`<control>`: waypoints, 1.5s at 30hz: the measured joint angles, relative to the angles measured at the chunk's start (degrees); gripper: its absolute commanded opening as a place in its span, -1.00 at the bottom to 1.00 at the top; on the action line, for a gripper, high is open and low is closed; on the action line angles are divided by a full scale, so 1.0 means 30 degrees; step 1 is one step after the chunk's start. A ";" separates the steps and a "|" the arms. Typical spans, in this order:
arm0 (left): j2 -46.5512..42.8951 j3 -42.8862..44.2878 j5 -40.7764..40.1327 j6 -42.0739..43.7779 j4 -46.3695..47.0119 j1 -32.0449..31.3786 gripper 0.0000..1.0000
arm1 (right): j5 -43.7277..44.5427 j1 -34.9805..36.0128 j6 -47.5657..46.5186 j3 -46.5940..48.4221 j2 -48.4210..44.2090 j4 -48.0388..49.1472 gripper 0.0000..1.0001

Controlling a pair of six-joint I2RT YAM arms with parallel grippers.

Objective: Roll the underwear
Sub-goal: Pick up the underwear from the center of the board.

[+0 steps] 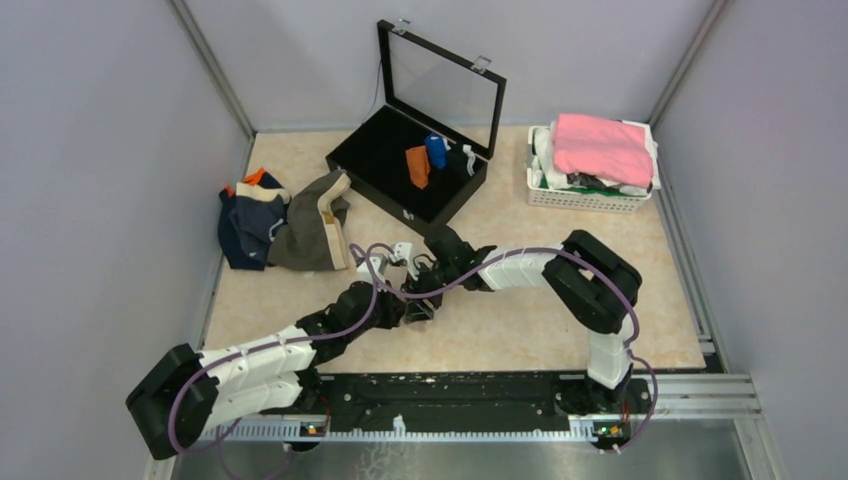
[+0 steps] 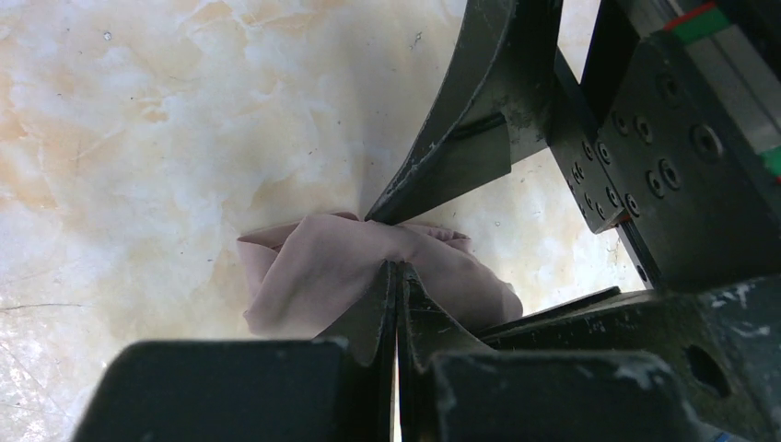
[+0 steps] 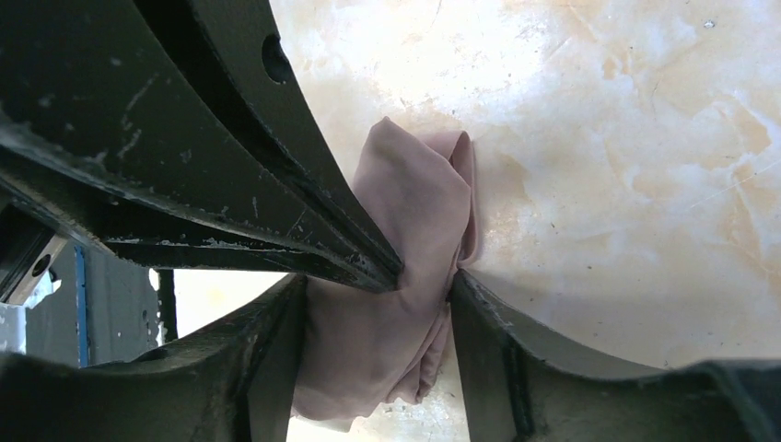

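A pale pink-beige underwear lies bunched on the marble tabletop, also in the right wrist view. My left gripper is shut, its tips pressing on the middle of the cloth. My right gripper stands with one finger on each side of the bundle, and the cloth fills the gap between the jaws. The two grippers meet at the table's middle: the left gripper and the right gripper. The cloth is hidden under them in the top view. A navy underwear and an olive-brown one lie piled at the left.
An open black case stands at the back with an orange roll and a blue roll in it. A white basket at the back right holds a bright pink cloth. Grey walls enclose the table.
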 measured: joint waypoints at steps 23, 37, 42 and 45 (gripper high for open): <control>-0.3031 0.2718 -0.2266 -0.0226 -0.4488 0.0051 -0.87 | -0.0605 -0.0357 0.1027 -0.0845 -0.0131 0.1413 -1.00; -0.5763 0.4153 -0.5989 -0.1071 -0.8211 0.0051 -0.48 | 0.1574 -0.2288 0.5129 -0.6543 -0.6528 0.6215 -1.00; -0.5595 0.3417 -0.5982 -0.1355 -0.8204 0.0051 -0.38 | 0.3279 -0.4211 0.5013 -0.6353 -0.8677 0.6878 -1.00; -0.4641 0.3300 -0.5778 -0.1428 -0.8014 0.0051 -0.35 | 0.4685 -0.5093 0.4262 -0.5486 -0.8823 0.6586 -1.00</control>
